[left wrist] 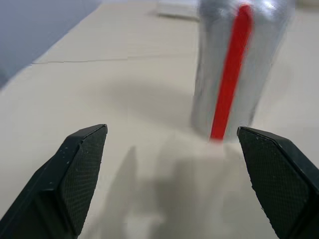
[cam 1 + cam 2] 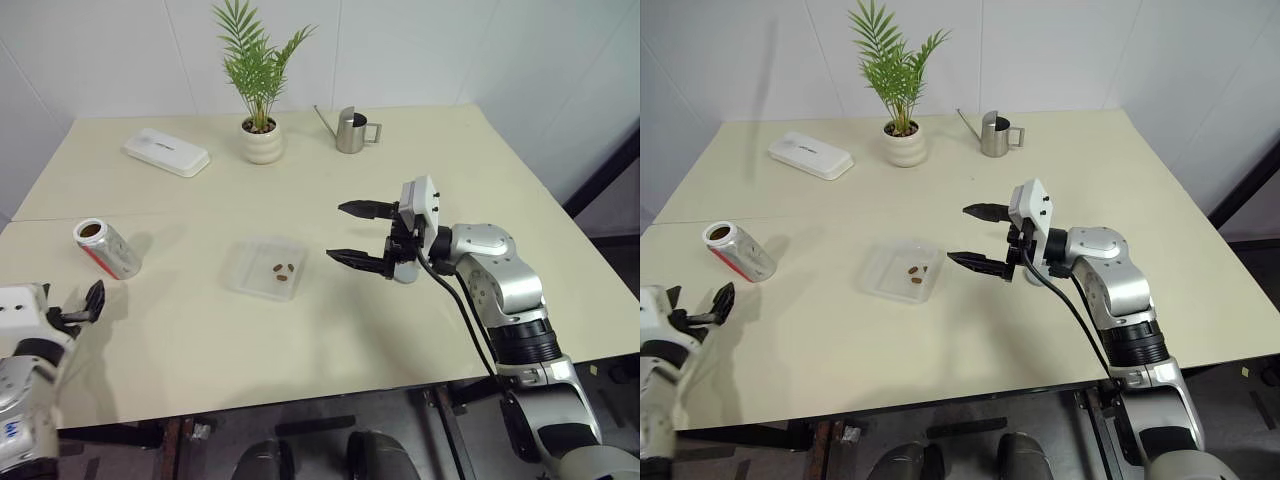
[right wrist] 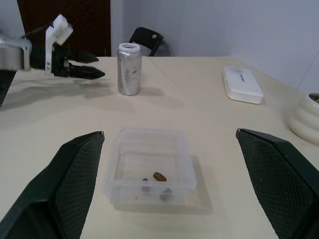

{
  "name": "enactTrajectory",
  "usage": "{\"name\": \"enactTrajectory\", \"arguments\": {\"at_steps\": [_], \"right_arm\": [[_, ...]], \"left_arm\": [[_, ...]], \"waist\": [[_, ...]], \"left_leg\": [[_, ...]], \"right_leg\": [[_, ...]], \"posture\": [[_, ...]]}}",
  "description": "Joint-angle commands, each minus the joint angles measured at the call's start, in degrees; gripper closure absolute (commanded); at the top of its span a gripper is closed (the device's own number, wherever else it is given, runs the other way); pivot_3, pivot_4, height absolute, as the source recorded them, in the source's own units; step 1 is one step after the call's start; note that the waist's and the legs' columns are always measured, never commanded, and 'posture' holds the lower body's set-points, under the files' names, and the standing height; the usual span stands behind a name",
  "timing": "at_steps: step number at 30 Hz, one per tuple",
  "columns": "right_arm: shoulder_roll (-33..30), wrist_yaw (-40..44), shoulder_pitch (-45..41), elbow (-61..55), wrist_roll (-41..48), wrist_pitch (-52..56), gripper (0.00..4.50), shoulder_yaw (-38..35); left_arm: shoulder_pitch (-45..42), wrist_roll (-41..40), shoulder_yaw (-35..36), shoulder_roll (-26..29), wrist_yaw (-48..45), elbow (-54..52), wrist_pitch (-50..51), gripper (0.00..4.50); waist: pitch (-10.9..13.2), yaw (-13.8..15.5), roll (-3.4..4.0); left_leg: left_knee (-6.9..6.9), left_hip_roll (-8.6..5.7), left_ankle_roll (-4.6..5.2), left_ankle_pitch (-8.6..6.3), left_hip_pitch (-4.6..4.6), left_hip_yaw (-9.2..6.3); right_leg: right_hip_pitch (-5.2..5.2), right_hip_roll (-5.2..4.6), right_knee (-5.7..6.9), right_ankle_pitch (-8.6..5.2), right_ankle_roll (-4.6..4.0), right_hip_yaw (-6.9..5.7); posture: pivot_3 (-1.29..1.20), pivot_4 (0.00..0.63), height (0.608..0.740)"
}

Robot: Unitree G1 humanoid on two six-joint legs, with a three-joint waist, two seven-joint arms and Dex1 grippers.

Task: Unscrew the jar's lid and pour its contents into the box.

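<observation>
The jar (image 2: 108, 248), a silver can with a red stripe, stands upright on the left of the table, and its top shows a dark opening. The lid is on the table, partly hidden beneath my right gripper. My left gripper (image 2: 78, 308) is open and empty, a little short of the jar (image 1: 234, 64) on the near side and not touching it. The clear box (image 2: 240, 262) sits mid-table with the brown contents (image 2: 283, 271) lying inside. My right gripper (image 2: 337, 231) hovers just right of the box, pointing left at it. Its fingers are spread wide and hold nothing.
Along the back of the table stand a flat white case (image 2: 165, 152), a potted palm (image 2: 262, 140) and a steel watering jug (image 2: 351, 131). The table's front edge runs close below both arms.
</observation>
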Motion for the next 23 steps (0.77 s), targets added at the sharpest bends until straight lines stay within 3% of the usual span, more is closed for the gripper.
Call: {"name": "enactTrajectory", "arguments": {"at_steps": [1,10,13,23], "right_arm": [[-2.49,1.34,0.96,-3.41,1.39,-0.22,0.0,-1.75],[-10.83,1.48,5.68,-4.78,2.43,1.89,0.0,-6.57],[-14.97,1.85,8.84,-4.11,0.97,-0.45,0.0,-9.24],[-15.48,-1.19,11.63,-7.08,4.05,1.39,0.0,-13.29]], "left_arm": [[2.41,0.59,-2.64,3.88,-9.8,-7.5,-4.26,0.05],[-4.78,1.98,-12.11,9.34,-24.15,-12.11,-12.56,0.05],[-10.05,-3.78,-15.32,11.29,-32.59,-12.06,-8.81,0.05],[-14.21,-3.87,-14.76,12.25,-36.33,-8.6,-5.88,0.05]], "waist": [[0.08,0.23,0.13],[0.39,0.05,0.62],[0.43,0.06,0.64],[0.59,-0.18,0.66]], "left_leg": [[-0.03,-0.01,-0.01,0.0,0.01,0.0],[-0.31,-0.04,-0.05,-0.04,-0.01,0.12],[-0.29,0.06,0.19,0.09,-0.01,0.22],[-0.07,0.15,0.33,0.12,0.09,0.41]], "right_leg": [[0.0,-0.02,-0.05,0.0,0.0,-0.02],[0.0,-0.04,-0.35,0.0,0.0,-0.1],[0.0,0.12,-0.32,-0.01,-0.01,-0.27],[0.04,0.28,-0.03,-0.01,0.0,-0.7]], "posture": [[0.0,0.15,0.74],[0.0,0.15,0.74],[0.0,0.15,0.74],[0.0,0.15,0.74]]}}
